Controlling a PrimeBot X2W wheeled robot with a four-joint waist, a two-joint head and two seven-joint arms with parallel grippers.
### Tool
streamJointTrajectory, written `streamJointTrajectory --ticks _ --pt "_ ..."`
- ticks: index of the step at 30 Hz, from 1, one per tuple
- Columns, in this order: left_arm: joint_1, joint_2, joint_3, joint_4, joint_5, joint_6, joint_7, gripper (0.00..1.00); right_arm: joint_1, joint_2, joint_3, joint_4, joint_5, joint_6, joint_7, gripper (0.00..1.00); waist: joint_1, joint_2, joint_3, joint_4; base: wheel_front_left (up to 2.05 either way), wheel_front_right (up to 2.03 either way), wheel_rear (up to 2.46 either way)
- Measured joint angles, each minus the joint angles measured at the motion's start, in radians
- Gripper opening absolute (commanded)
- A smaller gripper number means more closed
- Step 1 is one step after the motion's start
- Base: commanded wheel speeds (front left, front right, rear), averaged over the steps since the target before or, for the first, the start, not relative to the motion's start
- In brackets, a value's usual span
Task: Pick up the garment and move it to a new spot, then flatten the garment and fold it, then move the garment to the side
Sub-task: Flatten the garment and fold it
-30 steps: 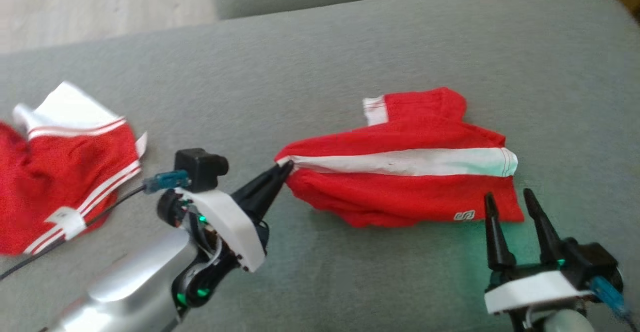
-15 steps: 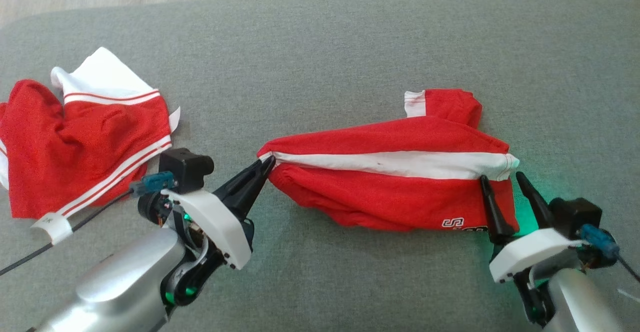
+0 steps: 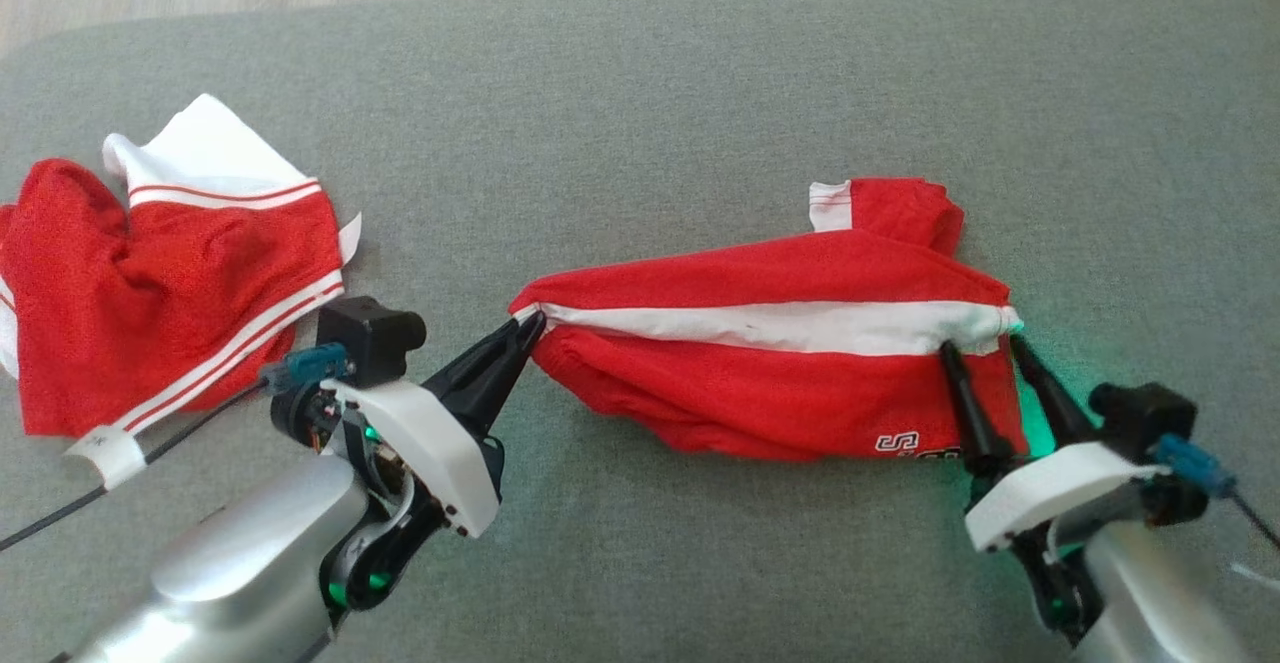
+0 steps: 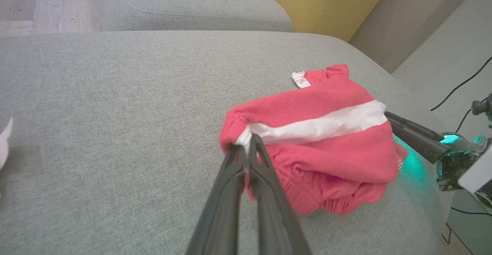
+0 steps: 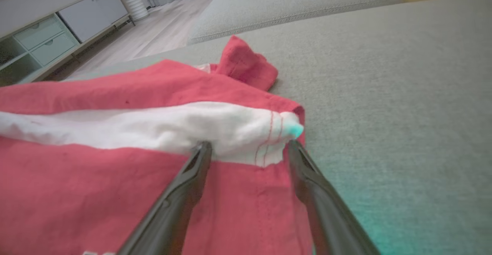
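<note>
Left gripper [image 3: 527, 327], pinched shut on the left end of the white stripe [image 3: 800, 326] of the red shorts [image 3: 770, 393]; right gripper [image 3: 980, 345], jaws spread, straddling the stripe's hemmed right end, not closed on it. The shorts lie bunched mid-cushion on the grey sofa [image 3: 700, 93]. The fabric looks soft, light and limp, likely to sag between grips; the stitched hem corners should offer the firmest hold.
</note>
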Motion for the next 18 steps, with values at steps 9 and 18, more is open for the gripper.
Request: streamJointTrajectory --ticks 9,18 --pt "-0.002 0.002 -0.001 0.035 0.009 0.001 0.000 0.00 -0.054 -0.052 0.078 0.007 0.146 0.000 -0.007 1.00 0.0000 0.0000 0.010 0.005 0.00 0.00 0.00" --pt "-0.003 0.000 -0.002 0.069 0.009 0.000 -0.004 0.00 -0.068 -0.102 0.188 0.007 0.284 0.000 -0.010 0.00 0.0000 0.0000 0.006 0.013 0.00 0.00 0.00"
